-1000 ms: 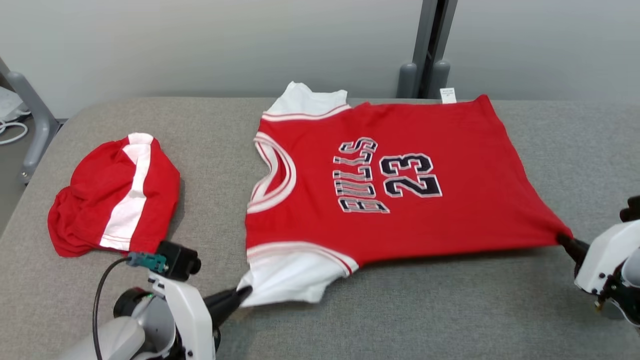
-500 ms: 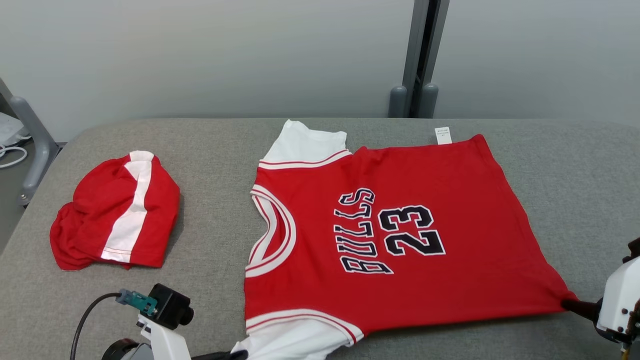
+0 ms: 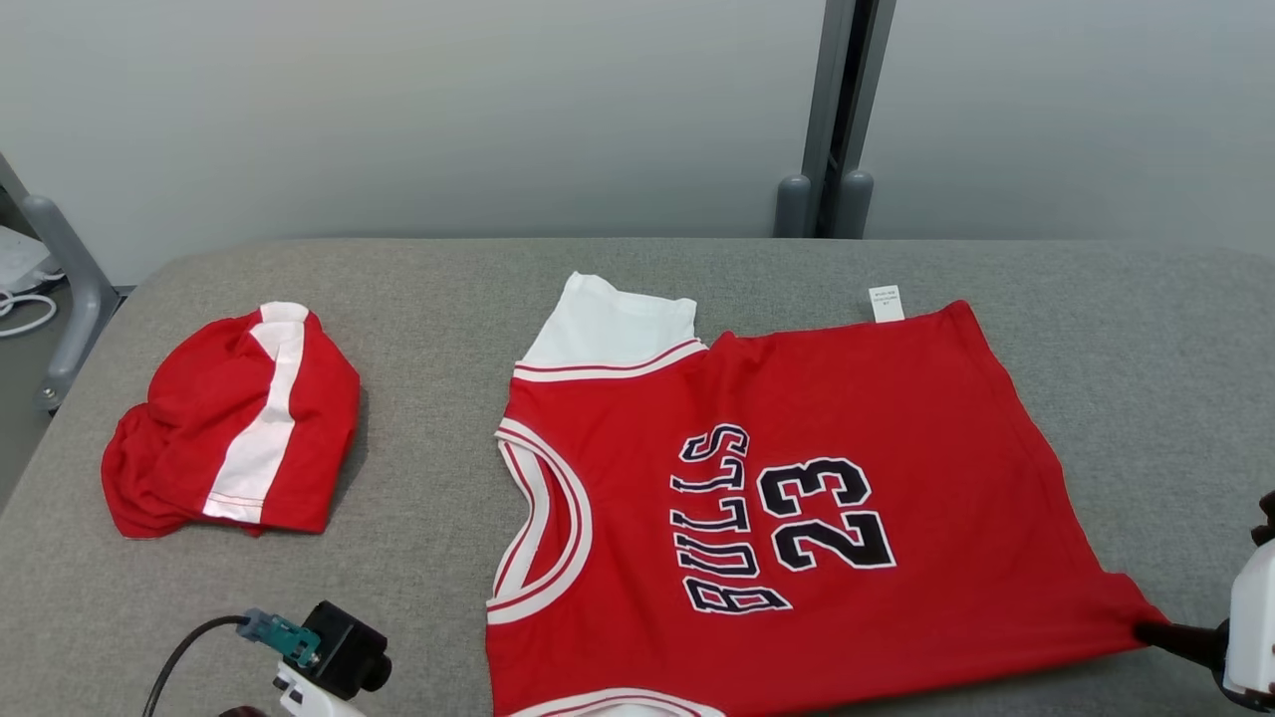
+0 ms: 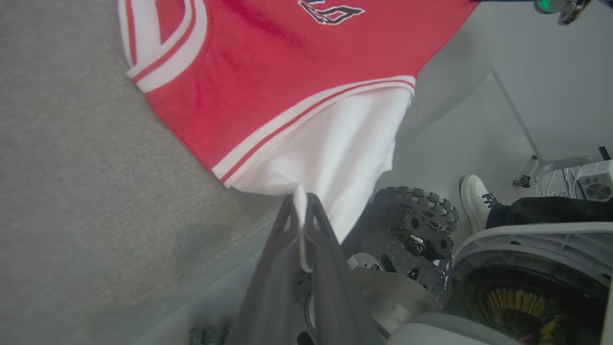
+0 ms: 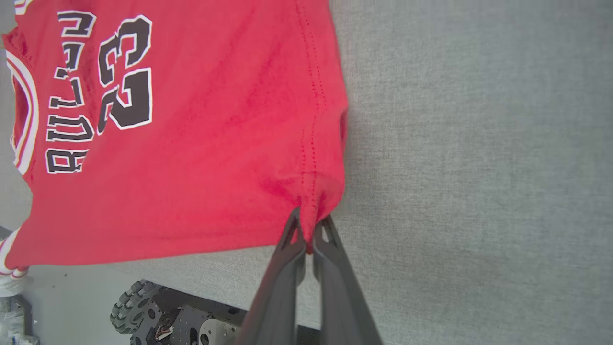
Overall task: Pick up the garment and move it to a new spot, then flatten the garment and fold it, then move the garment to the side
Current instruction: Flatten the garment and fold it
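At 6 o'clock on the surface (image 3: 1146,329): jersey (image 3: 797,478) spread, front up | your left hand (image 4: 300,201) clamped on white sleeve (image 4: 335,158); right hand (image 5: 309,225) clamped on red hem corner (image 5: 321,191) | draw both evenly toward 6 o'clock, low, flattening wrinkles.

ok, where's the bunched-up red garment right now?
Head view: the bundle lies on the left of the table, apart from the jersey to its right.

Jersey (image 3: 847,398) is lying flat on the padded table (image 3: 418,299), its near sleeve (image 4: 335,158) reaching past the front edge. Bundled garment (image 3: 234,423) is sitting well apart on its left. A post (image 3: 847,100) is standing behind the table.
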